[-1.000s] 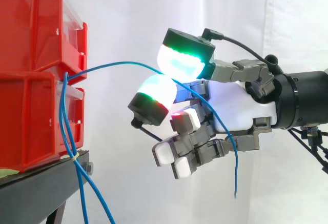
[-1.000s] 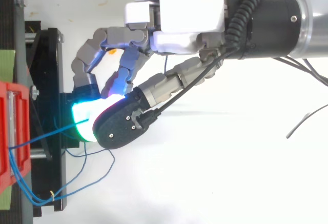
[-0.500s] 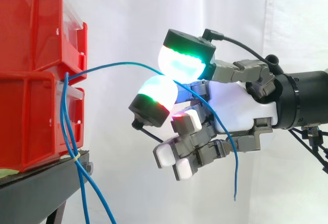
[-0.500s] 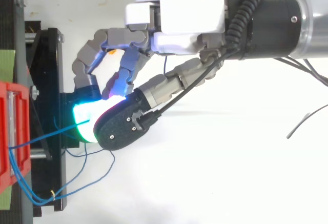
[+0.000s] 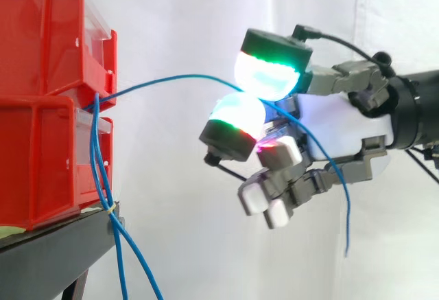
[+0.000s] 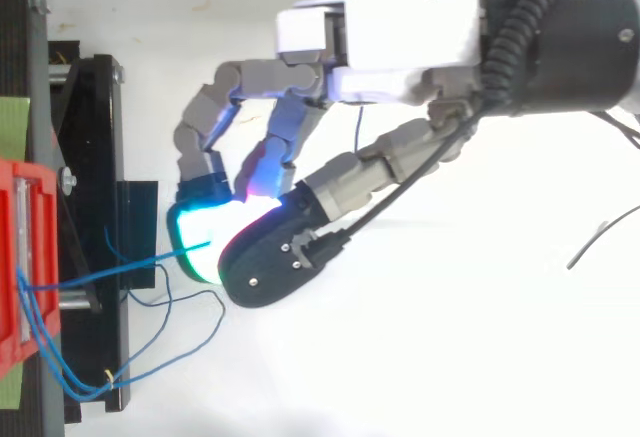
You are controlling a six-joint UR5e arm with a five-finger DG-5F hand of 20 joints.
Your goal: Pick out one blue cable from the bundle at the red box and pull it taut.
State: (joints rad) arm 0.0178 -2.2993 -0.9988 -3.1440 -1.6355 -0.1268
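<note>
Nearest in the side view, the white-and-grey robot hand (image 5: 333,135) reaches in from the right. It is clenched in a pinch on one thin blue cable (image 5: 171,78), which is caught between two thick pads (image 5: 269,77) glowing green and cyan, one above the other. The other fingers curl below them, holding nothing. Behind the pinch the cable crosses the palm and hangs loose, its free end dangling under the wrist. Leftward from the pads it runs in a shallow arc, not quite straight, to the gap between the two stacked red plastic bins (image 5: 41,156).

At the bins' front the rest of the bundle of blue cables (image 5: 101,166) drops down. A yellowish tie (image 5: 110,209) gathers it at the edge of the black stand (image 5: 48,252), and the strands splay out below.

From above, the robot hand (image 6: 390,37) is well apart from the bins, and slack loops of cable (image 6: 190,332) lie beside the stand. A white curtain (image 5: 171,12) closes the scene behind.
</note>
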